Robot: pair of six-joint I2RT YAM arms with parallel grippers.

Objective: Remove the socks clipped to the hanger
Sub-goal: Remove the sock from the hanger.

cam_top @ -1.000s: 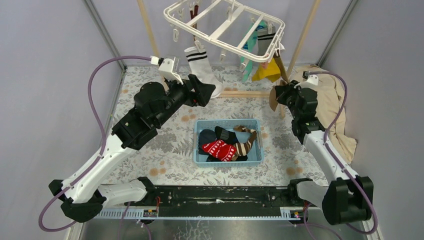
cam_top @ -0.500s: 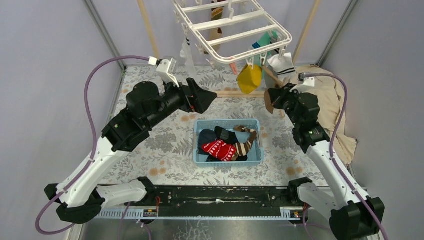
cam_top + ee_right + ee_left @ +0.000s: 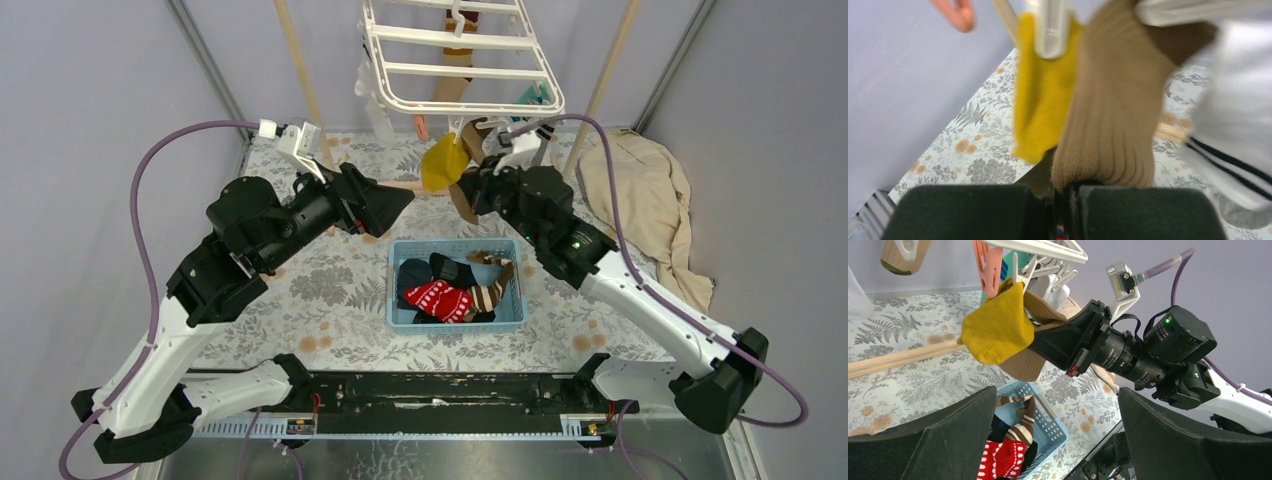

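the right gripper (image 3: 1064, 192) is pinching the tan sock (image 3: 1108, 115), likely soft and stretchy, at its middle, while the left gripper (image 3: 400, 200) is gaping empty.

Floral-print table (image 3: 320, 300): blue basket (image 3: 455, 326) centre, beige cloth (image 3: 650, 200) crumpled at right edge.

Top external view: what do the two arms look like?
Left arm and right arm match: white links, black joint housings, black wedge-shaped fingers. A purple cable loops along each to a white wrist camera bracket. The right arm shows a green light.
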